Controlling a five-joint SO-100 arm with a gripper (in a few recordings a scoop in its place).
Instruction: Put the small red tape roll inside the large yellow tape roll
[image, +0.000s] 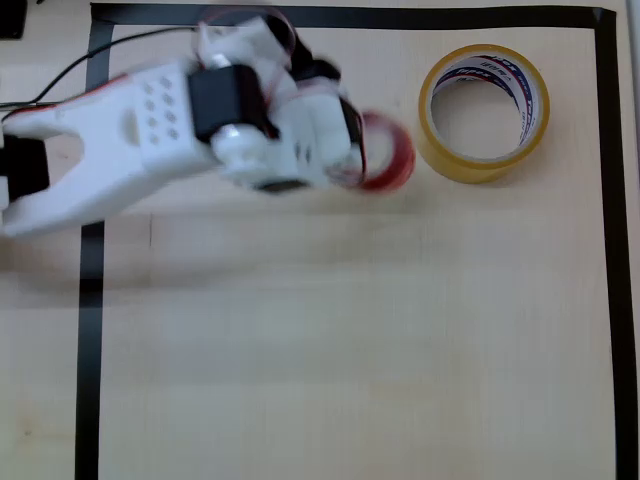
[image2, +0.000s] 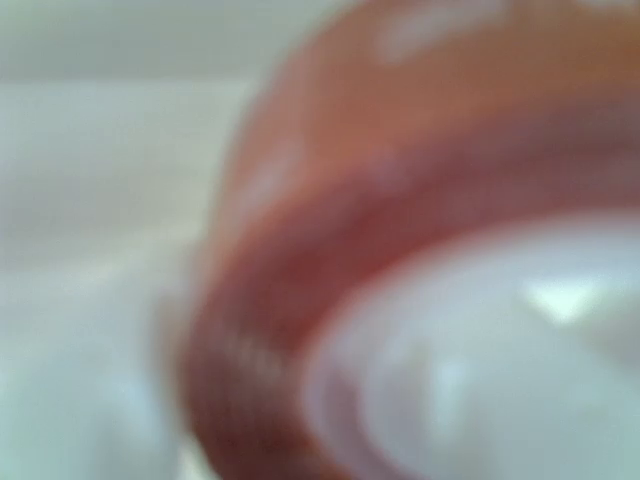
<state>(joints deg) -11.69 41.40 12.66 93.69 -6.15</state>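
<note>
White two-finger gripper appears clamped on the small glossy red tape roll, blurred. Large translucent yellow tape roll sits just beyond it on the wooden table. Red roll likely light, stiff, slick; grip across its rim wall.

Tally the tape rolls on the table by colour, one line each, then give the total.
Red: 1, the small red tape roll at the gripper, close up in the wrist view.
Yellow: 1, the large yellow tape roll, standing apart to the right in the overhead view.
Total: 2
</note>
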